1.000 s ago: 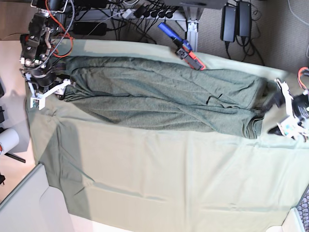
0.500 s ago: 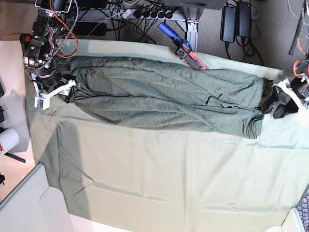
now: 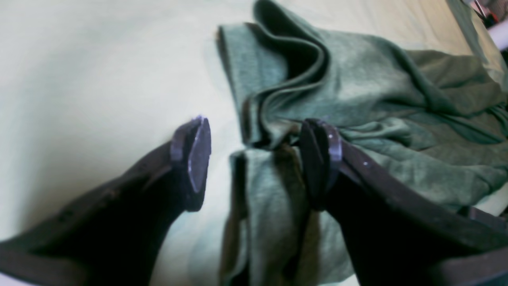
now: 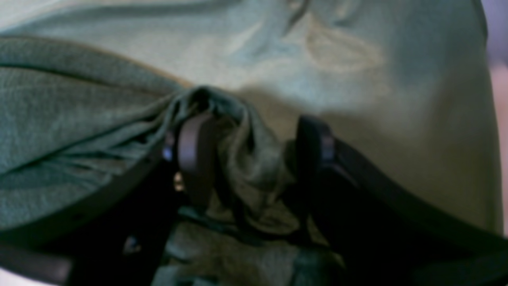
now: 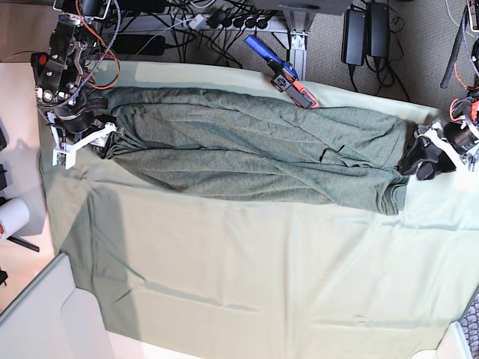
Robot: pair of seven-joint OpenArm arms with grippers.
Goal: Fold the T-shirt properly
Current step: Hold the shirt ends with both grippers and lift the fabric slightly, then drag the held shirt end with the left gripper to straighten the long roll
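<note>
The dark grey-green T-shirt (image 5: 254, 149) lies as a long wrinkled band across the far half of the pale green tablecloth (image 5: 262, 284). My left gripper (image 5: 419, 161) sits at the shirt's right end. In the left wrist view it (image 3: 258, 159) is open, and the shirt's folded hem (image 3: 270, 186) runs between the dark fingers. My right gripper (image 5: 93, 138) is at the shirt's left end. In the right wrist view it (image 4: 254, 159) stands with its jaws apart around a bunched fold of the shirt (image 4: 246, 159), low on the cloth.
A blue and red tool (image 5: 284, 75) lies at the table's back edge, just beyond the shirt. Cables and power strips (image 5: 224, 19) hang behind the table. A white cylinder (image 5: 11, 217) stands off the left edge. A pale panel (image 5: 45, 314) covers the near left corner.
My left gripper has moved in from off the shirt's right end to straddle its edge. My right gripper has shifted slightly inward at the left end. The shirt lies as before.
</note>
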